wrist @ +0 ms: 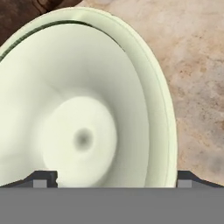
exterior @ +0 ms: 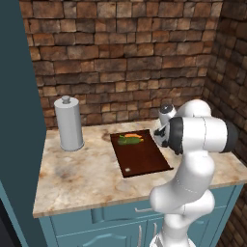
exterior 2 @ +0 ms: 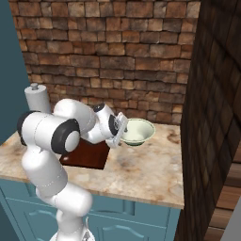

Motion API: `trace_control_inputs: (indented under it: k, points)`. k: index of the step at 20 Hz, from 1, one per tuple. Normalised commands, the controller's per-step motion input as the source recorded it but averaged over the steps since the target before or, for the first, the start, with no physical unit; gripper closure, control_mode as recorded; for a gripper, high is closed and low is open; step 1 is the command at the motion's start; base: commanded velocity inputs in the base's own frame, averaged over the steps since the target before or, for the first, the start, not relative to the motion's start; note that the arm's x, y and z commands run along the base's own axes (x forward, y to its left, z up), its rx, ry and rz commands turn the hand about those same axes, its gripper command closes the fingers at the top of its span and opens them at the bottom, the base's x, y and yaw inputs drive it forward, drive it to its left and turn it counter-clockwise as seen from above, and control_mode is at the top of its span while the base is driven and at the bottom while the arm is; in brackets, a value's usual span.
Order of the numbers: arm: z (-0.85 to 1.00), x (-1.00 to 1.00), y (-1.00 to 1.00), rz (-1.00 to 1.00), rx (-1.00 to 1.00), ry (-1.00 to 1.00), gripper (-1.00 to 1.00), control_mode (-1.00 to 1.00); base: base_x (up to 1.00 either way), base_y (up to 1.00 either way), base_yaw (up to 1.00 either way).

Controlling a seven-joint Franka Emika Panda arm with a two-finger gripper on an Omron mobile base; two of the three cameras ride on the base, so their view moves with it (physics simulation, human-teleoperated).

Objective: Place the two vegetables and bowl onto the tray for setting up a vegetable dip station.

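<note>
The pale greenish-white bowl [exterior 2: 140, 130] stands on the counter to the right of the dark reddish-brown tray [exterior: 142, 155]. At the tray's far end lie the dark green cucumber [exterior: 128, 141] and the orange carrot [exterior: 134, 136], touching each other. My gripper [exterior 2: 123, 130] is at the bowl's left rim, open. In the hand view the bowl [wrist: 83, 105] is very close. There my gripper [wrist: 113, 180] has one tip over the bowl's inside and the other just outside its rim. Nothing is held.
A tall grey canister [exterior: 68, 124] with a knob lid stands at the counter's back left. A brick wall runs behind the marble counter [exterior 2: 146, 164], and a dark brick column closes off the right side. Bare counter lies in front of the bowl.
</note>
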Motion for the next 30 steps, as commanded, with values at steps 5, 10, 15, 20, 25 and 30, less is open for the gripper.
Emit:
trace_control_inputs:
  k: [5, 10, 15, 20, 25, 30]
  points:
    - [-0.23, 0.00, 0.00, -0.01, 0.00, 0.00, -1.00, -1.00, 0.00, 0.00, 0.00]
    - [-0.14, 0.01, 0.00, -0.01, 0.00, 0.00, 1.00, -1.00, 0.00, 0.00, 0.00]
    - [0.00, 0.00, 0.00, 0.00, 0.00, 0.00, 1.00, -1.00, 0.00, 0.00, 0.00]
    - [0.13, -0.01, -0.01, 0.00, 0.00, 0.00, 1.00, -1.00, 0.00, 0.00, 0.00]
    - [0.40, -0.12, 0.00, 0.00, 0.00, 0.00, 1.00, -1.00, 0.00, 0.00, 0.00]
    - [0.41, -0.39, 0.09, 0.00, 0.00, -0.11, 1.00, -1.00, 0.00, 0.00, 0.00]
